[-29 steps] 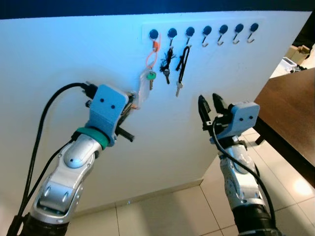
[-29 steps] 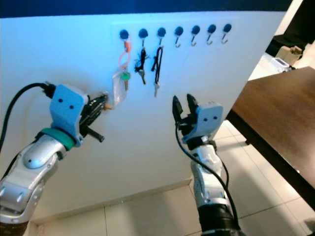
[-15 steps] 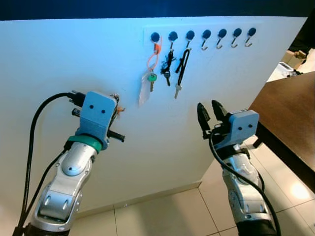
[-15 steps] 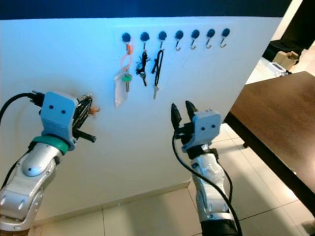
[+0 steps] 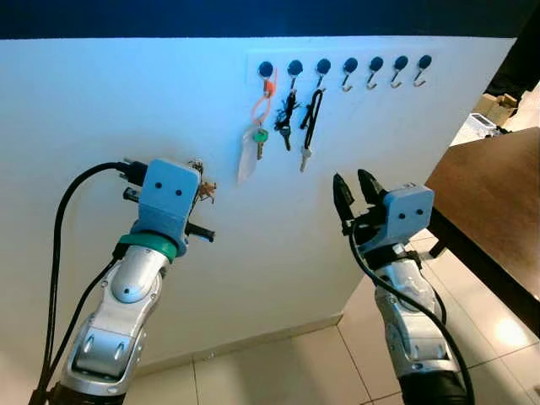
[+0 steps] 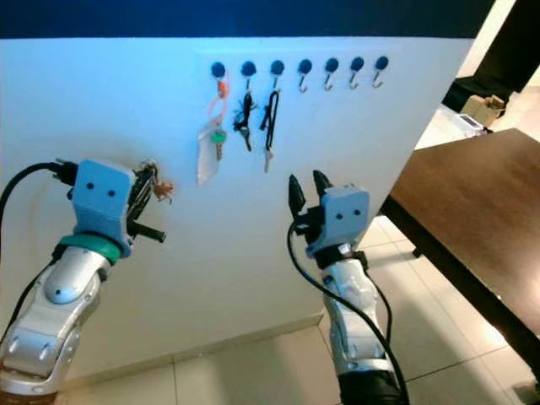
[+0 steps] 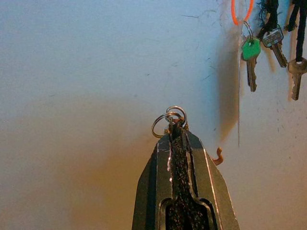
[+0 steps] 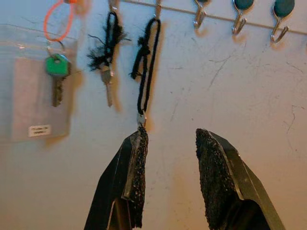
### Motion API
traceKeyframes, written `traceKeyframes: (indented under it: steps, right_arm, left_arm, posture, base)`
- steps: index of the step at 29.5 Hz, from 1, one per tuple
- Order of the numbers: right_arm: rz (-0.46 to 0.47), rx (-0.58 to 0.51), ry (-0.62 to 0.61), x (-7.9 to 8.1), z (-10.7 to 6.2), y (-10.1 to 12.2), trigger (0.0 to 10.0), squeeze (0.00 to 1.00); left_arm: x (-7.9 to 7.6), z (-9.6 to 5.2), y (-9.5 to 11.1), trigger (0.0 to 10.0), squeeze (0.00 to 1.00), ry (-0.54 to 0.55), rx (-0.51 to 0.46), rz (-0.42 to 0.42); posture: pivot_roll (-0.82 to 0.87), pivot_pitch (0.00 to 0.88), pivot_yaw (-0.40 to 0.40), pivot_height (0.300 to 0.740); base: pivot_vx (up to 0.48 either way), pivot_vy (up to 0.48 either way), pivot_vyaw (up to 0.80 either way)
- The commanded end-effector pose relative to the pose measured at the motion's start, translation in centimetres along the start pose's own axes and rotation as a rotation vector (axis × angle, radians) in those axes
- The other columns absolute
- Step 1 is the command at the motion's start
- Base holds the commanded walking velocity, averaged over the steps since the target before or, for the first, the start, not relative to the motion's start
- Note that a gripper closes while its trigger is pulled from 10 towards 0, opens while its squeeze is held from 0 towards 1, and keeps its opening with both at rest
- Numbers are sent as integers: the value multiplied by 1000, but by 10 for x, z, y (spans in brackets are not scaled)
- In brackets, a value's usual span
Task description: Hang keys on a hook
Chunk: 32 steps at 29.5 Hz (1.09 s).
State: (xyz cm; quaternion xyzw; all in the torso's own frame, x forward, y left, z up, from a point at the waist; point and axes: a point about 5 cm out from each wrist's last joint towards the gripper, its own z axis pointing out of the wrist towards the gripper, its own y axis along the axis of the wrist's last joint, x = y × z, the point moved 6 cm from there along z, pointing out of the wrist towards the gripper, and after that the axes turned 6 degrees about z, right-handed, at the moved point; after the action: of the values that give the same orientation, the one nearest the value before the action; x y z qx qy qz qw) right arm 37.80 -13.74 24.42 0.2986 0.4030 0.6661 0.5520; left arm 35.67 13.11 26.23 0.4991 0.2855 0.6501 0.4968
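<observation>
A white rail of round blue hooks (image 5: 346,66) runs along the top of the white wall. The three leftmost hooks carry a green-headed key (image 5: 260,137) on an orange loop with a clear tag (image 5: 246,156), a key on frayed black cord (image 5: 285,114), and a key on a black loop (image 5: 310,118). Several hooks to the right are bare (image 5: 398,67). My left gripper (image 5: 199,187) is shut on a set of small metal key rings (image 7: 170,117), close to the wall, below and left of the clear tag. My right gripper (image 5: 354,190) is open and holds nothing, below the black-loop key (image 8: 144,72).
A dark brown table (image 5: 489,194) stands to the right, its edge near my right arm. Pale floor tiles (image 5: 278,371) lie under the wall's lower edge. A cardboard box (image 5: 488,105) and small items sit far right behind the table.
My left gripper has drawn back to the left from the clear tag, which was pulled aslant and now hangs straight. The right gripper has hardly moved; the whole view has shifted a little.
</observation>
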Motion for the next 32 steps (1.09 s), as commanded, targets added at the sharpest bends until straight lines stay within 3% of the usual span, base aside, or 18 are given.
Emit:
traceKeyframes:
  steps: [1,9,17,32]
  right_arm:
    - [5,17,-2,1,-3,-4,10000,0]
    - [6,16,-3,2,-2,-5,10000,0]
    - [5,21,-4,3,-2,-5,10000,0]
    - [8,25,-2,5,-2,-6,10000,0]
  left_arm:
    - [-1,-2,-7,10000,0,3,20,13]
    - [0,-1,-7,10000,0,9,14,16]
    - [-2,0,-5,10000,0,-9,3,13]
    - [-3,0,-2,10000,0,-9,-13,30]
  posture:
    - [55,32,23,740]
    - [57,35,25,740]
    - [57,38,26,740]
    - [60,44,26,740]
  base:
    - [-416,0,0]
    - [-402,0,0]
    - [0,0,0]
    - [0,-408,0]
